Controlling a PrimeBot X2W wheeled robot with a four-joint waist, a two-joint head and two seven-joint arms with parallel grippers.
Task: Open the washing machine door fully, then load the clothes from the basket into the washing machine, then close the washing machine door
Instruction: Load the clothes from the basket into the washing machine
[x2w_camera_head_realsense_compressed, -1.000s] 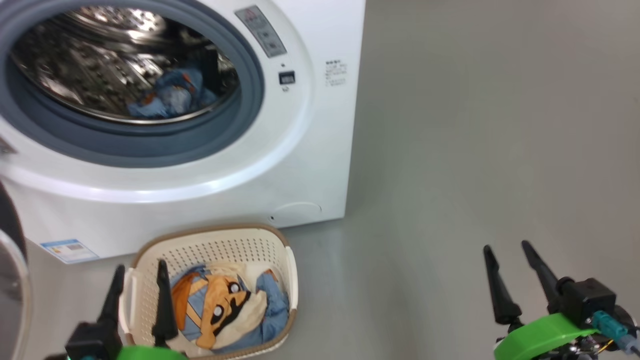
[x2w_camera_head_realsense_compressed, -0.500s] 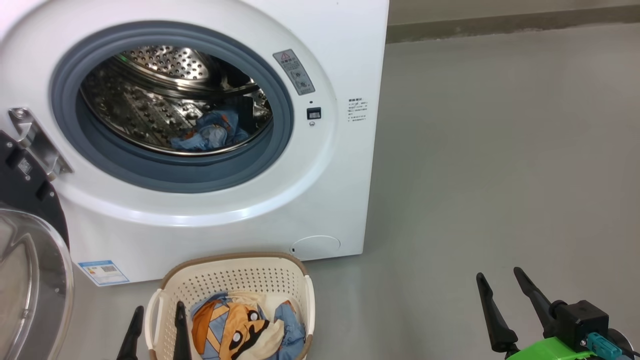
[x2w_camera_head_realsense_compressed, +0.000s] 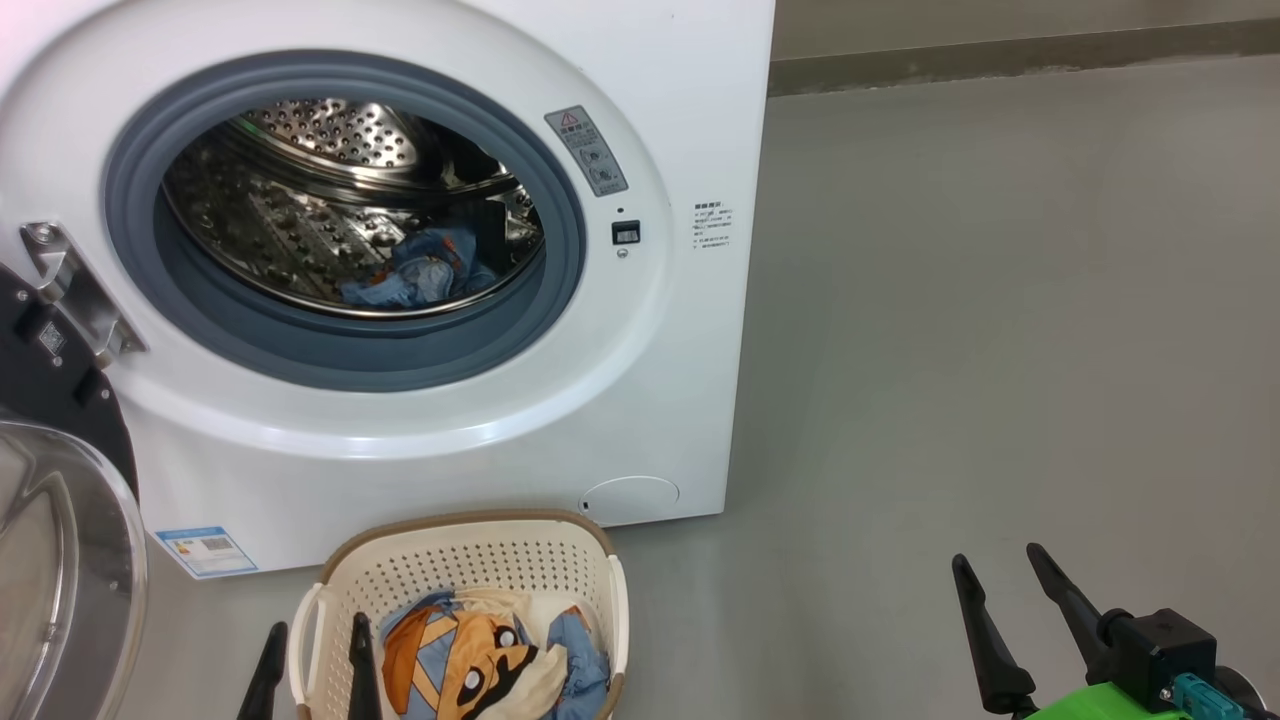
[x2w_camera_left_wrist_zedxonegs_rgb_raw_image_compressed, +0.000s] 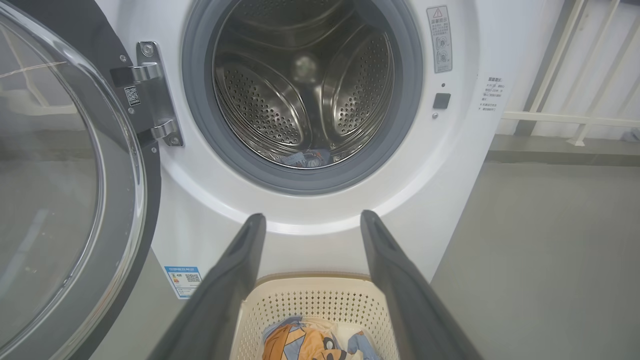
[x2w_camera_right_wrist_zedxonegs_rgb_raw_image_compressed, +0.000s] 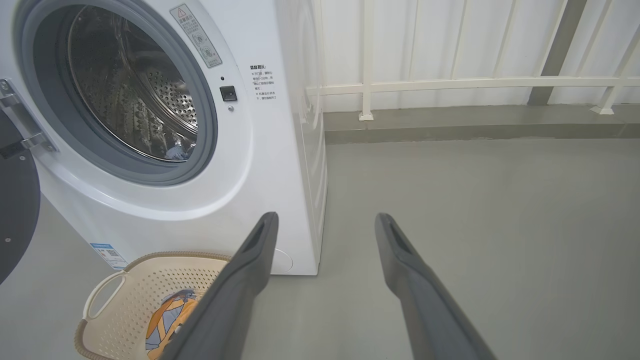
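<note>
Below, soft clothes fill the perforated basket; left tool and right tool gape empty.

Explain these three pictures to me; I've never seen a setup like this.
This is a wheeled robot with two arms. The head view looks down from its head at a white washing machine on a grey floor. Each wrist view comes from a camera on one arm's wrist. The washing machine door is swung open at the left. A blue garment lies in the drum; more clothes sit in the basket on the floor in front. The left end effector hangs open by the basket, and the right end effector is open over bare floor. Neither holds anything.
</note>
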